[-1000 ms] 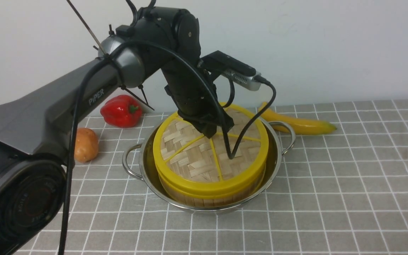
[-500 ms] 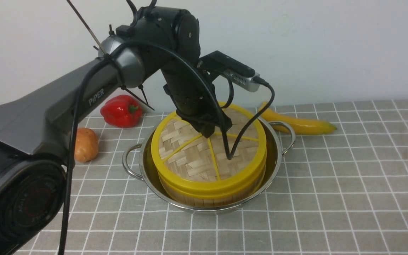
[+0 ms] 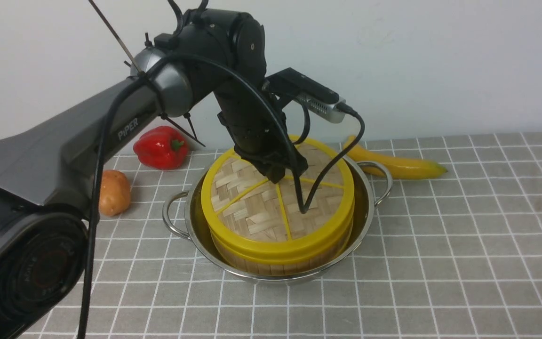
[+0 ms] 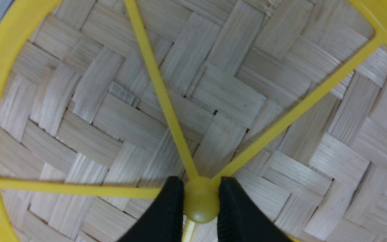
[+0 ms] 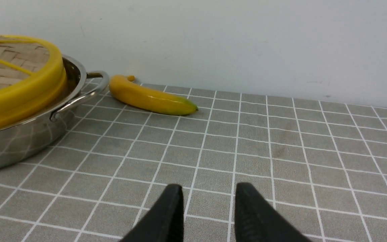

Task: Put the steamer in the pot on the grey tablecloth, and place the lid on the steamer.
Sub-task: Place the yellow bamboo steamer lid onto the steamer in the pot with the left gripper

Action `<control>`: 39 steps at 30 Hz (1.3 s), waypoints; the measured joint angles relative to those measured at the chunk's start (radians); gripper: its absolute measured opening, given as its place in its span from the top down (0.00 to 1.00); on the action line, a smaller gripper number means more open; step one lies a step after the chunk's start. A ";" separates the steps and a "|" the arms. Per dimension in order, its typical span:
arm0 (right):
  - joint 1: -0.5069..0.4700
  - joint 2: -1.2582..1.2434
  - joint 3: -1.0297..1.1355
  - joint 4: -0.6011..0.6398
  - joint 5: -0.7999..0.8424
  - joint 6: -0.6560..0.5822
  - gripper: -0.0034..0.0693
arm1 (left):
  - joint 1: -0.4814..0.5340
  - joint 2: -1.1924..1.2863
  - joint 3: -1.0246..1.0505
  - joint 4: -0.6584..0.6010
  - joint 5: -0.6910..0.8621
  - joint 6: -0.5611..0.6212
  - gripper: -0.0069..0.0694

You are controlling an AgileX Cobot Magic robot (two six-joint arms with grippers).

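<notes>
Item: lid (image 3: pixel 278 202), woven bamboo with yellow rim and spokes, centre of frame, resting on the steamer (image 3: pixel 275 263) inside the pot (image 3: pixel 195 226) on the grey tablecloth (image 3: pixel 440 235).
Hold: my left gripper (image 4: pixel 200 201) is pinched on its small centre knob (image 4: pixel 201 204), the only real handle.
Handling, judged: light, stiff, the smooth plastic knob liable to slip.
My right gripper (image 5: pixel 208 205) hangs parted and empty at lower centre.

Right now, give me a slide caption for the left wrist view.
Left gripper pinching the centre knob of the woven bamboo lid.
</notes>
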 joint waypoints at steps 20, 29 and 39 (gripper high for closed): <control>0.000 0.000 0.000 0.000 0.000 0.000 0.62 | 0.000 0.000 0.000 -0.023 0.000 0.001 0.46; 0.000 0.000 0.000 0.000 0.000 0.000 0.62 | 0.000 0.000 0.000 -0.022 0.000 0.001 0.46; 0.000 0.000 0.000 0.000 0.000 0.000 0.62 | 0.000 0.000 0.000 -0.018 -0.040 0.023 0.46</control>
